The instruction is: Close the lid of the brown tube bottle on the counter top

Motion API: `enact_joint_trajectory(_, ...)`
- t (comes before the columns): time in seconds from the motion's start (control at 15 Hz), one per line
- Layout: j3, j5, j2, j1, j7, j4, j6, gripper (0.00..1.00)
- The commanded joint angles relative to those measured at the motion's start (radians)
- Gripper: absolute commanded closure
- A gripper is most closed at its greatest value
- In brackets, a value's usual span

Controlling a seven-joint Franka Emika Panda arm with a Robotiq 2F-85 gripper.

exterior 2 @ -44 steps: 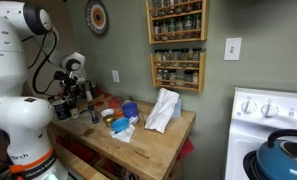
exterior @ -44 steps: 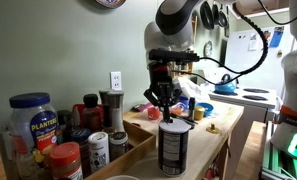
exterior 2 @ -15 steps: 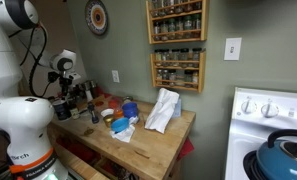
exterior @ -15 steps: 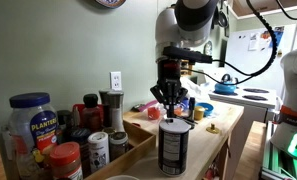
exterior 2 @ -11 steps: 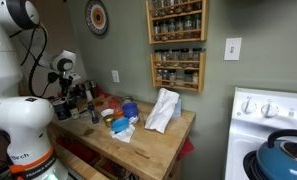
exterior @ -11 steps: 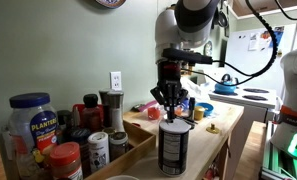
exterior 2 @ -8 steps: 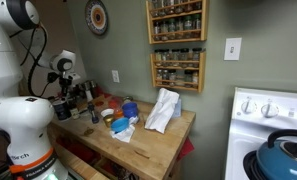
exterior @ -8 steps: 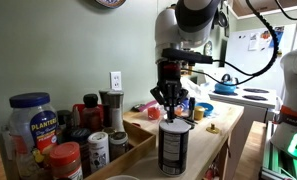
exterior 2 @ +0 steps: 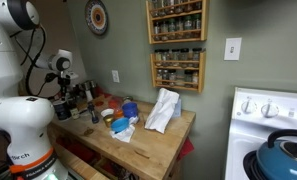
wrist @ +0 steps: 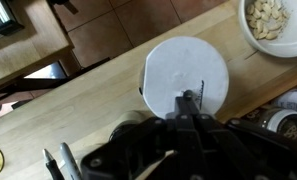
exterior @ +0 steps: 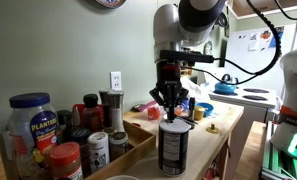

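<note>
The brown tube bottle (exterior: pixel 174 148) stands upright near the front of the counter top (exterior: pixel 210 130). Its pale round lid (exterior: pixel 174 123) lies flat on top and fills the middle of the wrist view (wrist: pixel 184 73). My gripper (exterior: pixel 169 111) hangs straight above the lid, fingers pressed together and empty, tips a little above it or just touching. In the wrist view the shut fingertips (wrist: pixel 189 100) lie over the lid's lower part. In an exterior view the arm's wrist (exterior 2: pixel 60 66) shows at the far left; the bottle is hard to make out there.
A blue-lidded peanut jar (exterior: pixel 33 125), red-capped jars (exterior: pixel 65 160) and other containers crowd one end of the counter. A bowl of nuts (wrist: pixel 271 22) sits close to the bottle. A white cloth (exterior 2: pixel 163 110) and the stove (exterior 2: pixel 270 130) are farther off.
Since 2.9 s ago the arm has turned a little and stayed over the bottle. Over the last second nothing visibly moves.
</note>
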Motion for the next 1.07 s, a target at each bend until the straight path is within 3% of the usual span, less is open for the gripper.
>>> enact_joint_trajectory(0.0,0.011,-0.101,0.025,0.021,0.116,0.002,0.009,1.0)
enact_joint_trajectory(0.33,0.022,-0.203,0.032,0.04,0.216,0.018,-0.01,1.0)
enact_joint_trajectory(0.67,0.024,-0.228,0.03,0.043,0.238,0.022,-0.02,1.0)
enact_joint_trajectory(0.73,0.023,-0.212,0.014,0.038,0.222,0.015,-0.013,0.74)
enact_joint_trajectory(0.87,0.02,-0.185,-0.02,0.031,0.205,0.002,-0.007,0.68)
enact_joint_trajectory(1.0,0.02,-0.154,-0.048,0.023,0.166,-0.001,-0.026,0.53)
